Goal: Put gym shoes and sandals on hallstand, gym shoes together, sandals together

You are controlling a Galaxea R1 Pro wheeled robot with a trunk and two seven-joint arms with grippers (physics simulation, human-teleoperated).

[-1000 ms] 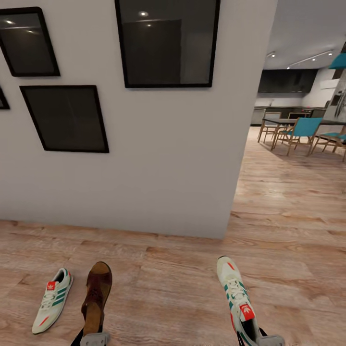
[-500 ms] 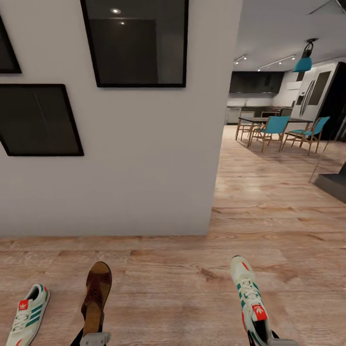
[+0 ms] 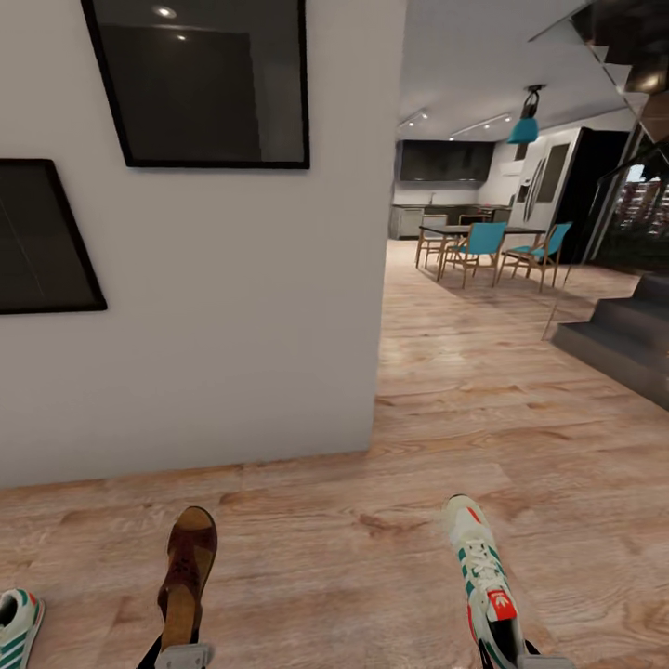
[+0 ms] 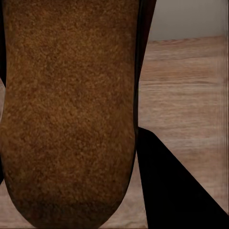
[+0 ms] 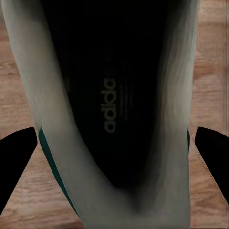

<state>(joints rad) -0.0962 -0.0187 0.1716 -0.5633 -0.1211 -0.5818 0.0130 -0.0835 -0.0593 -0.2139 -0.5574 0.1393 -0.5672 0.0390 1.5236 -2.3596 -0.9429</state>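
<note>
My left gripper (image 3: 182, 656), at the head view's bottom edge, is shut on the heel end of a dark brown sandal (image 3: 187, 574) whose toe points away from me. The sandal's tan insole (image 4: 67, 114) runs along one dark finger (image 4: 176, 191). My right gripper (image 3: 518, 660) is shut on a cream-white gym shoe (image 3: 478, 574) with green stripes and a red tongue label. Its dark inside (image 5: 114, 109) lies between two black fingers (image 5: 16, 162). The other gym shoe (image 3: 15, 624) lies on the wood-plank corridor floor (image 3: 334, 548) at the far left. The hallstand and second sandal are out of view.
A white wall (image 3: 242, 307) with black-framed pictures (image 3: 209, 84) stands close ahead and ends at a corner (image 3: 376, 372). Past it the floor runs to a dining table with teal chairs (image 3: 485, 249). Dark steps (image 3: 623, 339) rise at the right.
The camera has swung to the right: the wall, the pictures and the gym shoe on the floor have slid left in the picture. Both held shoes keep their places in the grippers.
</note>
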